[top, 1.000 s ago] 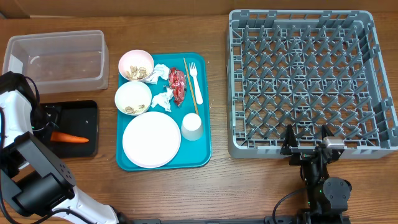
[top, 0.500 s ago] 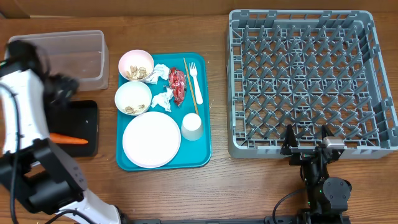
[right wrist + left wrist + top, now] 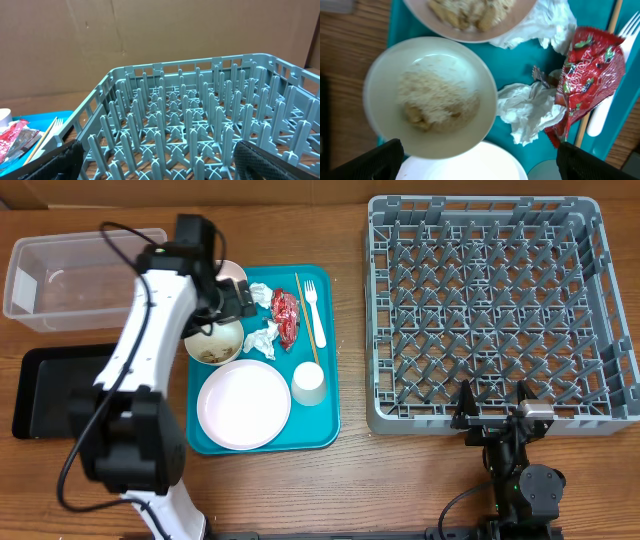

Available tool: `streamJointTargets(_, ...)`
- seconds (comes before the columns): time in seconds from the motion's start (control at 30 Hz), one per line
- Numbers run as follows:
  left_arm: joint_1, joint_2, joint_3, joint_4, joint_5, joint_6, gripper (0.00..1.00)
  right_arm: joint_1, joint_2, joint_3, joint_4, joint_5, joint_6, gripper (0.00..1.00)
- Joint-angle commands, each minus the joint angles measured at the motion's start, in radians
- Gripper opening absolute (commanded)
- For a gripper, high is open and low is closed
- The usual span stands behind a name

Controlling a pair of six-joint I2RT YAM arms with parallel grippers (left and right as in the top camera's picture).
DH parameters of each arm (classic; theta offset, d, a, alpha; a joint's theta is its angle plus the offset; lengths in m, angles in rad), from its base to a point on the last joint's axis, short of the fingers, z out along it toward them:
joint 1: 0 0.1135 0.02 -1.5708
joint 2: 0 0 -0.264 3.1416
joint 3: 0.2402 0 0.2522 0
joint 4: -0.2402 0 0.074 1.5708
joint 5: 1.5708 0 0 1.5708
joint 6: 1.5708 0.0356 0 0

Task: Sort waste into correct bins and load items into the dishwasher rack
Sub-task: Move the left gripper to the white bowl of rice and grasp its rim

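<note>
My left gripper (image 3: 232,302) is open and empty above the teal tray's far left; its fingers (image 3: 480,160) frame a white bowl of rice-like scraps (image 3: 432,95). A second bowl with food (image 3: 470,15) lies beyond it. Two crumpled napkins (image 3: 530,107) (image 3: 540,25), the red wrapper (image 3: 587,75), fork (image 3: 615,75) and wooden stick (image 3: 600,85) lie to the right. The plate (image 3: 243,403) and cup (image 3: 308,382) sit on the tray's near part. My right gripper (image 3: 493,415) is open and empty at the grey rack's (image 3: 495,310) front edge. The carrot does not show.
The clear tub (image 3: 80,275) stands at the far left, and the black tray (image 3: 50,390) lies in front of it with its right part under my left arm. The teal tray (image 3: 325,430) lies left of the rack. The right wrist view shows the rack's pegs (image 3: 200,125).
My left arm swung from the black tray, past the clear tub, to above the bowls on the teal tray. The carrot seen on the black tray no longer shows. The right arm has not moved.
</note>
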Motion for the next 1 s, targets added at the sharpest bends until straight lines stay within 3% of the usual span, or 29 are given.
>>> streamJointTargets(0.0,-0.034,0.073,0.013,0.013,-0.018,0.049,1.0,0.005,-0.008,-0.01,0.006,0.013,0.004,1.0)
streamJointTargets(0.3,-0.057,0.172,0.013,0.037,-0.046,0.109,0.96,0.005,-0.008,-0.01,0.006,0.013,0.005,1.0)
streamJointTargets(0.7,-0.056,0.183,0.013,0.035,-0.11,0.114,0.64,0.005,-0.008,-0.01,0.006,0.013,0.005,1.0)
streamJointTargets(0.97,-0.058,0.183,0.013,0.034,-0.109,0.099,0.65,0.005,-0.008,-0.01,0.006,0.013,0.004,1.0)
